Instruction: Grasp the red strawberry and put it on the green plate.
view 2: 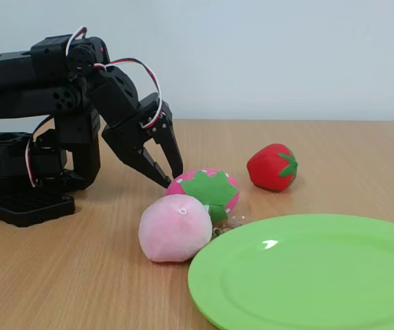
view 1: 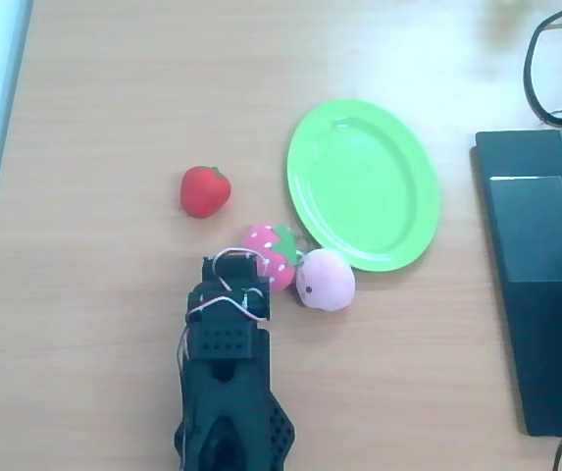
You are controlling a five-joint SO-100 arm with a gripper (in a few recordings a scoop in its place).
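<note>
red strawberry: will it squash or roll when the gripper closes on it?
The red strawberry looks like soft stuffed fabric, so it will probably give under the fingers rather than slip. Its rounded body suggests it could roll if nudged off-centre. It sits apart from the pink strawberry, so a push likely moves it alone.

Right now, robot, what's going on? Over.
Hand empty, low by pink strawberry. Red strawberry untouched, off plate. Pink strawberry close to hand's path.
</note>
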